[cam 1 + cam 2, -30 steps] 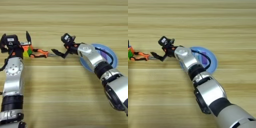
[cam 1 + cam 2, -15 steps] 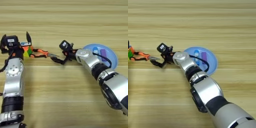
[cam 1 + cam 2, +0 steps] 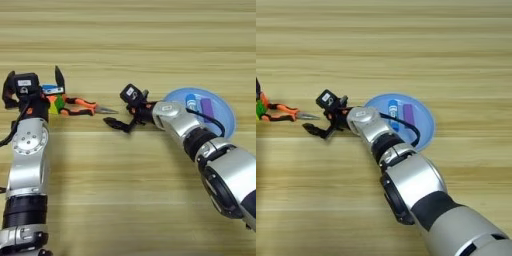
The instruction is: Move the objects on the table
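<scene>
Just left of the right end effector [image 3: 120, 121], fingers parted and empty: pliers [image 3: 82, 106] flat on the table [image 3: 150, 40], long axis left-right, nose toward it, handles beside the left end effector [image 3: 35, 85], seemingly open astride the cube [image 3: 54, 102].

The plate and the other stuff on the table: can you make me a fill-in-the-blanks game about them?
1. The blue tube and the purple block lie on the round light-blue ____.
2. The pliers have orange-black handles and their metal tip points toward the ____ gripper.
3. The multicolour puzzle cube sits at the ____ gripper, beside the pliers' handles.
4. Everything rests on a table made of light ____.

Missing words: plate; right; left; wood
</scene>
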Controlling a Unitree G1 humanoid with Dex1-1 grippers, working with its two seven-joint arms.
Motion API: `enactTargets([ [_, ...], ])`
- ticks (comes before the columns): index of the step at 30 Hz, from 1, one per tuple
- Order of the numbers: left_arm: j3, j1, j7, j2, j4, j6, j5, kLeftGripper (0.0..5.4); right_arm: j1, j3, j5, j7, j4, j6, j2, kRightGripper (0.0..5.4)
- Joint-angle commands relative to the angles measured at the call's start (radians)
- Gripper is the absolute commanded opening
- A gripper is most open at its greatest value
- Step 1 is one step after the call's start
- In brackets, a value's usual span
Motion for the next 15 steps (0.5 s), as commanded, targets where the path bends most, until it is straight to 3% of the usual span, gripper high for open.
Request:
enactTargets([
  [1, -0.002, 0.000, -0.003, 0.001, 0.006, 0.014, 0.007, 5.40, -0.035, -0.003, -0.017, -0.003, 0.013, -0.002, 0.089, 5.38],
  [15, 0.013, 0.018, 0.007, 0.010, -0.022, 0.025, 0.010, 5.40, -0.033, 0.001, -0.058, -0.035, 0.069, 0.019, 0.130, 5.38],
])
